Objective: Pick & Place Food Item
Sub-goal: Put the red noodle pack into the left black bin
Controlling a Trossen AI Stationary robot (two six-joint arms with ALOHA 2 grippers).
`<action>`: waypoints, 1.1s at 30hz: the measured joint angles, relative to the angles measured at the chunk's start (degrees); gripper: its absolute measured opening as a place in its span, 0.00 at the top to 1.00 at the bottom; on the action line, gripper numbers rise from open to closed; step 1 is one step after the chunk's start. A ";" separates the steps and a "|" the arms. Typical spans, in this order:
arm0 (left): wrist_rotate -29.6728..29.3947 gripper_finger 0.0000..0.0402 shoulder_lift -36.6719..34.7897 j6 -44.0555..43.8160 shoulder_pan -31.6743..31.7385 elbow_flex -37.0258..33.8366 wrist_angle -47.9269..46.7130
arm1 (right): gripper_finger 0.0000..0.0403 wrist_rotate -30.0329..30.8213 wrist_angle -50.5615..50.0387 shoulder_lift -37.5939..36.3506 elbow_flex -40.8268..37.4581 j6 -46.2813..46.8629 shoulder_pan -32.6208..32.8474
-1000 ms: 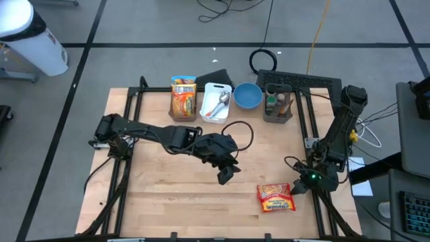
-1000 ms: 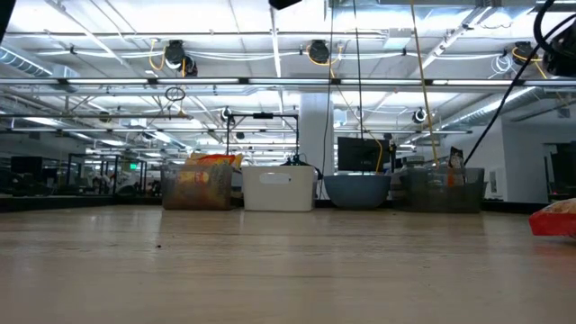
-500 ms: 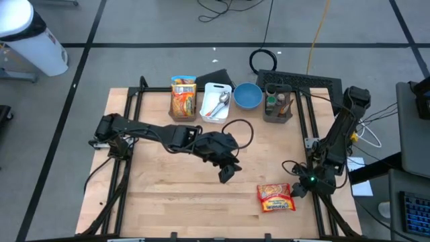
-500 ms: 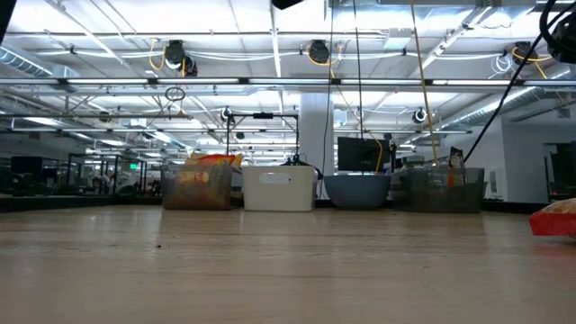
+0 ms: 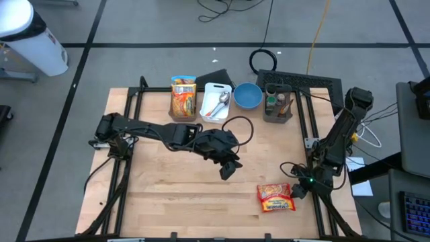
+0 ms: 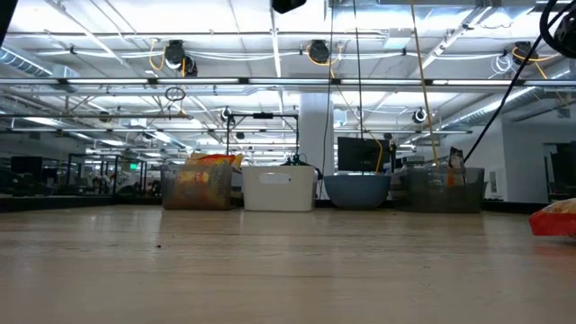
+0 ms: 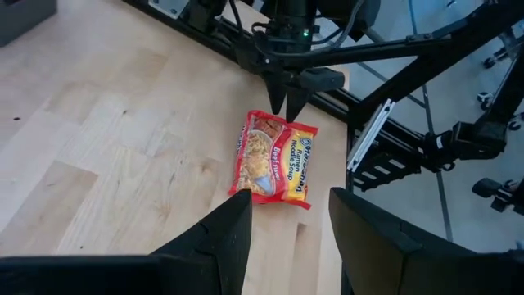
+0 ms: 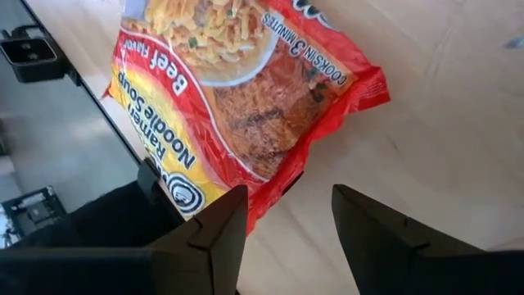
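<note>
Lying flat on the wooden table [image 5: 168, 202] is a red and yellow packet of ramen noodle soup [image 5: 276, 197]. It sits near the table's front right corner, and nothing is holding it.

The right gripper [image 5: 296, 189] is just beside the packet, at its right edge. In the right wrist view its two dark fingers [image 8: 214, 233] stand apart with a gap between them, and the packet [image 8: 237, 98] lies right in front of them. The fingers are spread and hold nothing. From the left wrist view, the right gripper [image 7: 286, 102] points down at the packet's far edge [image 7: 275, 157]; whether it touches the packet cannot be told.

The left gripper [image 5: 227, 169] hangs over the middle of the table, well apart from the packet. Its two dark fingers [image 7: 227, 238] are also spread, with nothing between them.

At the back of the table is a row of things: a clear bin with an orange food packet inside [image 5: 183, 99], a white tray with spoons [image 5: 216, 102], a round blue bowl [image 5: 247, 96] and a dark basket with bottles [image 5: 278, 104].
</note>
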 joint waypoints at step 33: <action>-2.55 0.58 -0.07 1.40 0.46 0.00 2.98 | 0.99 -4.34 12.99 0.59 -4.22 -7.78 -5.41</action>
